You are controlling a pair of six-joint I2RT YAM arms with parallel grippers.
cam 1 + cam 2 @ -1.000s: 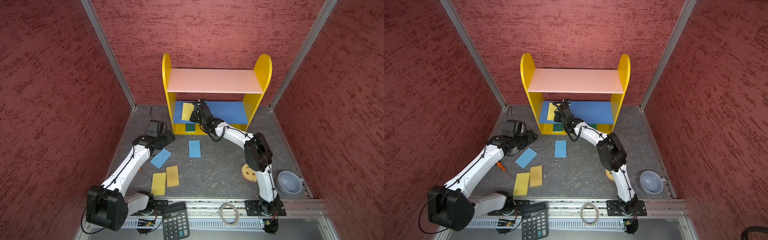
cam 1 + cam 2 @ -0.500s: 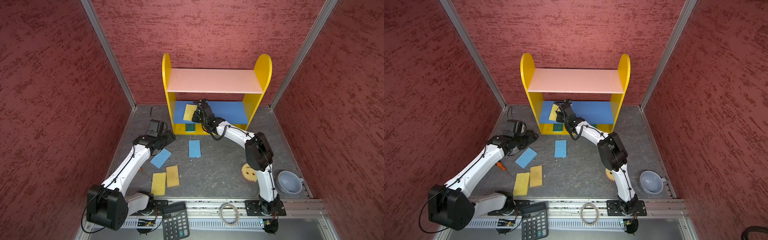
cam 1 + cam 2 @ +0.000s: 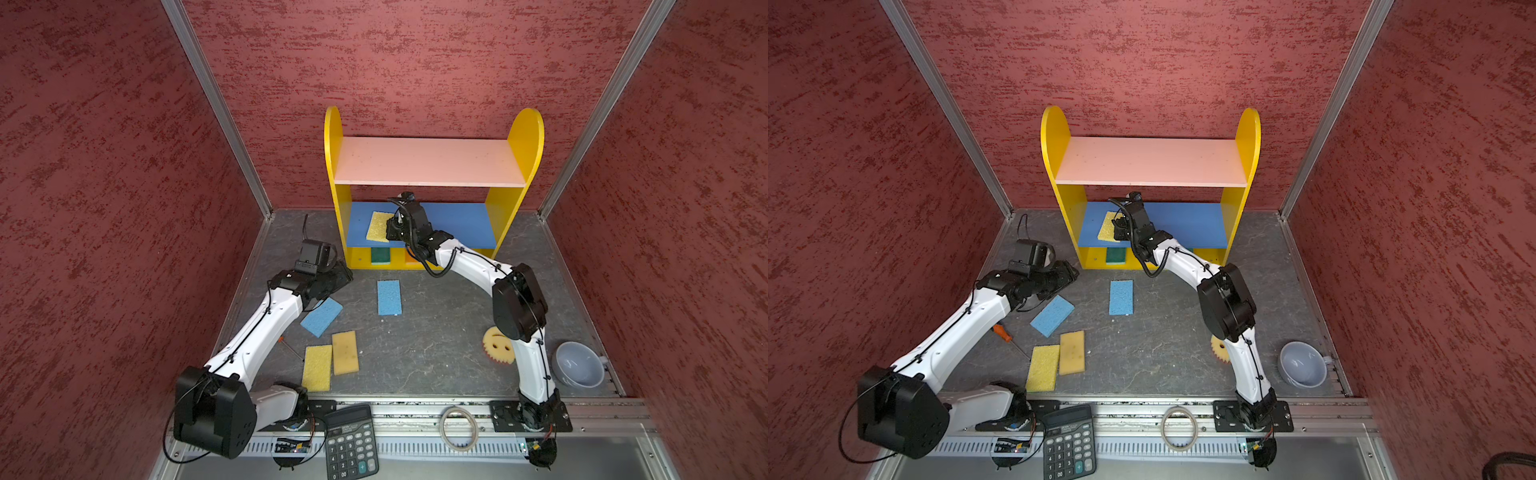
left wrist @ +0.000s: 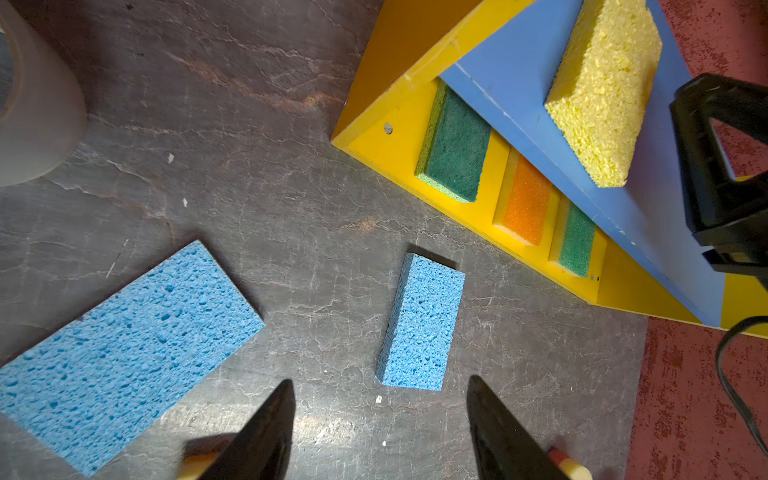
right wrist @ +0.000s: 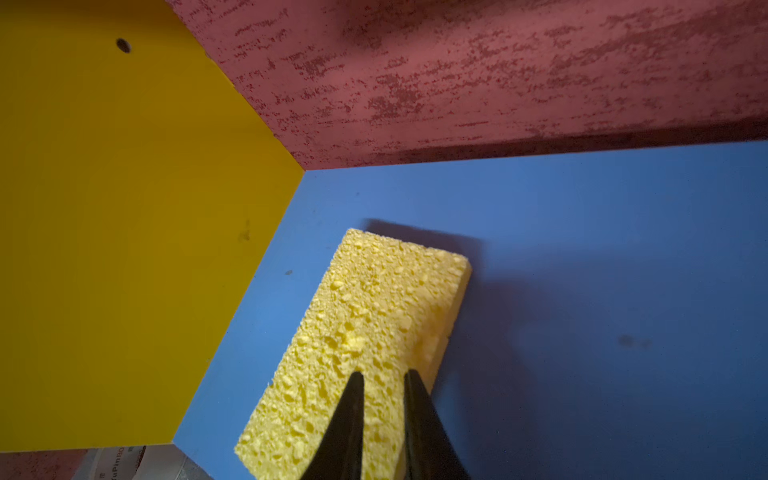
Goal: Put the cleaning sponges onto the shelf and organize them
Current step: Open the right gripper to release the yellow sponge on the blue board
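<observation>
On the dark grey stone-look bench (image 3: 436, 340), count five loose foam sponges (image 3: 345, 353). Against the back wall, note the small three-tier wooden shelf with yellow round-topped sides (image 3: 525, 158), bare pink top board, three green- and orange-topped sponges (image 4: 453, 153) along the bottom. Find the right pincer (image 5: 384, 374) over the blue middle board, tips narrowly apart at the near end of the rectangular yellow foam sponge (image 5: 374, 307) lying flat near the yellow side wall; cannot tell whether clamped or released. Probably best: open fully, lift clear before backing out, avoid dragging the soft pad askew. See the left pincer (image 4: 379, 380) wide apart, empty, pointing toward the blue rectangular foam sponge (image 4: 422, 324).
</observation>
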